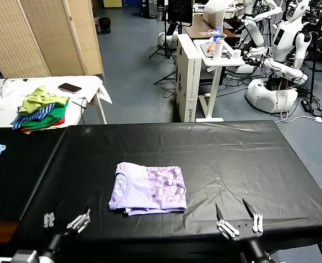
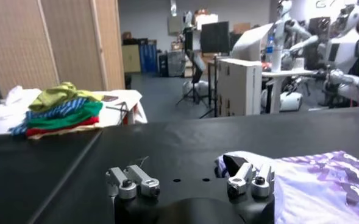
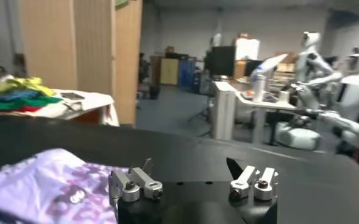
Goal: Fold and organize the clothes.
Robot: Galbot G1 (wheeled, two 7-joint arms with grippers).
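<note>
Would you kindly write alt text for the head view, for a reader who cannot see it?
A folded lavender T-shirt lies on a black table. The left gripper and right gripper hover open near the front edge, either side of it, touching nothing.

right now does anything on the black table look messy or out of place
Nothing stands out. The lavender T-shirt lies folded into a compact rectangle on the black table, edges roughly square. The left gripper and right gripper hover open near the table's front edge, either side of the shirt, touching nothing.
</note>
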